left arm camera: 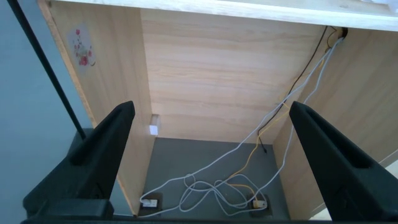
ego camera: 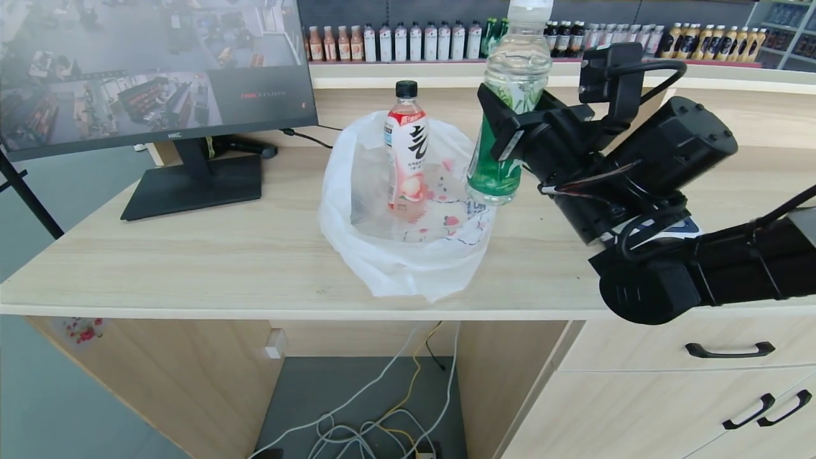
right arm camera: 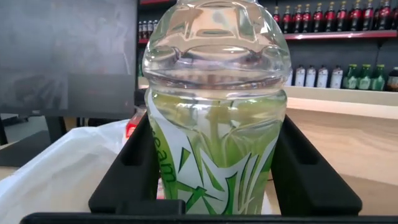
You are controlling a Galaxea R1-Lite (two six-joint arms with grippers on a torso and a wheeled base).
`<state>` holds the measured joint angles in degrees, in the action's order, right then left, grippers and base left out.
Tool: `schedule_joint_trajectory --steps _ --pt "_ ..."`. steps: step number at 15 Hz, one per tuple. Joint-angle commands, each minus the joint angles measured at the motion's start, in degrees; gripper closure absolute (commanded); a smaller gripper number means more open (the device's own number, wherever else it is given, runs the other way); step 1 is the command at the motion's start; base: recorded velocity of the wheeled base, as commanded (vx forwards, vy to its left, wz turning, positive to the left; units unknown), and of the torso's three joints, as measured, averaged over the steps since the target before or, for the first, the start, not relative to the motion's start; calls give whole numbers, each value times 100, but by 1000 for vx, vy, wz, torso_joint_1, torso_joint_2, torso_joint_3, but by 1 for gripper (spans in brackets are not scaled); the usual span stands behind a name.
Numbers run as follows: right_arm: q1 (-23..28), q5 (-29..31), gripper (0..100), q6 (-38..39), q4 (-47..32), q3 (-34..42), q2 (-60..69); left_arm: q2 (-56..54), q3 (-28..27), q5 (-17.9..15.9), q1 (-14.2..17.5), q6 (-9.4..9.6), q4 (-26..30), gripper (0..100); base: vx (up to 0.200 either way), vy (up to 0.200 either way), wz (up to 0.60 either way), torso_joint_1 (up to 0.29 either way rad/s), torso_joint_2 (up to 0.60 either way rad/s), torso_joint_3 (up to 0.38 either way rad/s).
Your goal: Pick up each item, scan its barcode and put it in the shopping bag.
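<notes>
A clear bottle with a green label (ego camera: pixel 510 115) hangs in the air over the middle of a pale wood desk (ego camera: pixel 191 255), nearly upright with its cap leaning a little to the right. The right gripper (ego camera: pixel 507 131) is clamped around its waist, a black finger pressing on either side of the label. The bottle's base is just above the right rim of a white plastic shopping bag (ego camera: pixel 408 268). The bag stands open mid-desk, its front bulging toward the front edge. Inside it a pink-labelled bottle (ego camera: pixel 406 153) with a black cap stands upright. A dark monitor (ego camera: pixel 153 70) stands at the desk's back left corner, and a broad stretch of wood runs from its foot to the front edge. Behind the desk's back edge, a shelf carries a long row of drink bottles (ego camera: pixel 414 41). Under the right end are drawers with black handles (ego camera: pixel 727 350). The left gripper (left arm camera: pixel 211 115) is below the desk top, its fingers spread wide and holding nothing, facing the open knee space where loose cables (left arm camera: pixel 217 186) lie on the floor.
</notes>
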<state>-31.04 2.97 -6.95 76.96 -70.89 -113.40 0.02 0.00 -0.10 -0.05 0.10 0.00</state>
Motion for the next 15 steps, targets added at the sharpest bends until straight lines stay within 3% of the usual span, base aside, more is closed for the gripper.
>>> schedule_joint_trajectory --steps 1,5,15 --pt "-139 -16 100 -8 -278 -531 -367 -2 0 1 -4 -1 0 0 0 0 0 0 0 0" --pt "-131 -25 100 -8 -427 -1023 -780 -2 0 1 -4 -1 0 0 0 0 0 0 0 0" --pt "80 -60 100 36 -427 -1340 -1220 -2 0 1 -4 8 0 0 0 0 0 0 0 0"
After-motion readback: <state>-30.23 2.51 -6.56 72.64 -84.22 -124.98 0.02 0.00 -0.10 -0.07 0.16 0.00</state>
